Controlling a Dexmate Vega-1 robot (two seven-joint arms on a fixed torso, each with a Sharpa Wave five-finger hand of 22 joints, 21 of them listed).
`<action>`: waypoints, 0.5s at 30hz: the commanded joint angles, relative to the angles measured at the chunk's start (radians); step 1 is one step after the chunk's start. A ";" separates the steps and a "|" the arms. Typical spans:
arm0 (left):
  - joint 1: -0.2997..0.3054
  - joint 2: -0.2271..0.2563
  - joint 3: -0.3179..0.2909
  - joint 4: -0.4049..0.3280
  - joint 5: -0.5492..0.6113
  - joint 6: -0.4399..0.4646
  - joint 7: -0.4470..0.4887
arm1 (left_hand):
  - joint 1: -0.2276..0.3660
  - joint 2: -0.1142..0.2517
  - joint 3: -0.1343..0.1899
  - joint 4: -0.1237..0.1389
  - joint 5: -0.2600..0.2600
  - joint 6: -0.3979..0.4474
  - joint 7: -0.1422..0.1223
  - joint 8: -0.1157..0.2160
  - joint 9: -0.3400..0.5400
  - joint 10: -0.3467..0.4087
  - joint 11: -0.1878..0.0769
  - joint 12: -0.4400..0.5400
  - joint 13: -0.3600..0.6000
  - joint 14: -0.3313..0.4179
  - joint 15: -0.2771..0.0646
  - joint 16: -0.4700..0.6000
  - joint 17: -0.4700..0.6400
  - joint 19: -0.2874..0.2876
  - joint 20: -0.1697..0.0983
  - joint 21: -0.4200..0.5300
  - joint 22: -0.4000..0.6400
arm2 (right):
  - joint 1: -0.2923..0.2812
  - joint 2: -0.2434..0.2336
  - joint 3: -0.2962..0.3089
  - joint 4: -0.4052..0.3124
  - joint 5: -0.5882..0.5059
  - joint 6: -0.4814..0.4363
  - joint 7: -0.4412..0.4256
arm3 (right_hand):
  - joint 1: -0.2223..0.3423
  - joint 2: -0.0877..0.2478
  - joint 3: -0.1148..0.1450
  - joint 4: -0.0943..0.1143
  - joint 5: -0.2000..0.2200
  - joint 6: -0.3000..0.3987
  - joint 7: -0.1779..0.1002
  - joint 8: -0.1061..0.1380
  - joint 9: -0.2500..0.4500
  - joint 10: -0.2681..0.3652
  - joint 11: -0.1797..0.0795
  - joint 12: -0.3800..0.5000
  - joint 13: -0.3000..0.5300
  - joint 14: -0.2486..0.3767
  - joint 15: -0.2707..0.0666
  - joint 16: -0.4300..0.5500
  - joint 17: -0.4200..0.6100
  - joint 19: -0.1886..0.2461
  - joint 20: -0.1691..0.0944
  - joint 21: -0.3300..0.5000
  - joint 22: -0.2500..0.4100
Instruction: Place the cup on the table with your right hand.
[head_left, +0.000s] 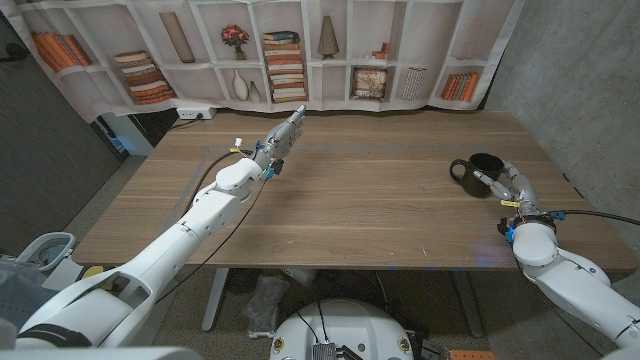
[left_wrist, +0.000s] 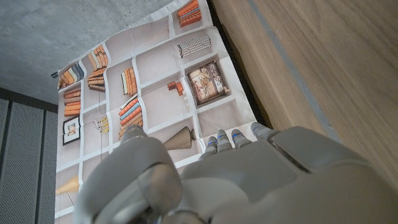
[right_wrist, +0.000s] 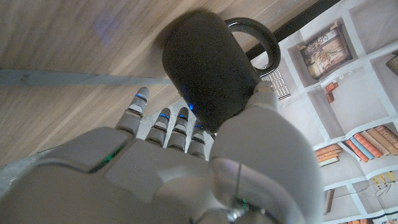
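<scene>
So my right hand (head_left: 512, 186) is out over the right side of the wooden table (head_left: 360, 200), and it's open beside the dark cup (head_left: 477, 174). In the right wrist view my thumb (right_wrist: 267, 143) is against one side of the cup (right_wrist: 208, 68) and my fingers (right_wrist: 165, 118) are open beside it, not wrapped around it. The handle is a ring that sticks out on the side away from my palm. In the head view the cup sits low at the tabletop, but I honestly can't tell whether its base is touching the wood or just above it.

My left hand (head_left: 283, 138) is further out, toward the far edge left of the middle, fingers straight and close together, nothing in it. Behind the table hangs a printed bookshelf backdrop (head_left: 270, 50).
</scene>
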 joint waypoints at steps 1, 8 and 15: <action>-0.003 -0.004 -0.004 0.024 -0.007 -0.008 -0.012 | 0.006 0.008 -0.009 -0.001 -0.002 0.004 -0.001 0.004 0.002 -0.004 0.001 0.005 0.005 -0.030 -0.001 0.004 0.002 -0.057 -0.022 0.005 0.004 | 0.011 -0.011 0.001 -0.019 -0.005 -0.031 0.023 | -0.016 -0.001 -0.013 0.004 0.010 -0.021 0.002 0.001 -0.002 -0.028 0.008 -0.006 0.002 -0.011 0.003 0.004 0.003 -0.005 0.001 -0.001 0.005; -0.015 -0.010 -0.002 0.044 -0.006 -0.011 -0.021 | 0.007 0.008 -0.009 -0.001 -0.002 0.005 -0.001 0.004 0.002 -0.005 -0.001 0.005 0.005 -0.030 -0.001 0.004 0.002 -0.058 -0.022 0.005 0.004 | 0.017 -0.011 0.007 -0.029 0.017 -0.085 0.031 | -0.029 -0.006 -0.024 0.009 0.021 -0.066 0.015 0.001 -0.006 -0.067 0.021 -0.012 0.000 -0.038 0.018 0.004 0.002 -0.022 0.001 -0.003 0.005; -0.029 -0.016 0.003 0.062 -0.004 -0.010 -0.029 | 0.007 0.009 -0.010 -0.001 -0.002 0.005 -0.001 0.004 0.002 -0.004 0.000 0.005 0.005 -0.030 -0.001 0.003 0.002 -0.057 -0.022 0.005 0.004 | 0.012 -0.012 0.013 -0.035 0.024 -0.100 0.027 | -0.035 -0.009 -0.030 0.012 0.025 -0.086 0.022 0.001 -0.008 -0.087 0.032 -0.014 -0.001 -0.049 0.024 0.004 0.002 -0.029 0.002 -0.003 0.004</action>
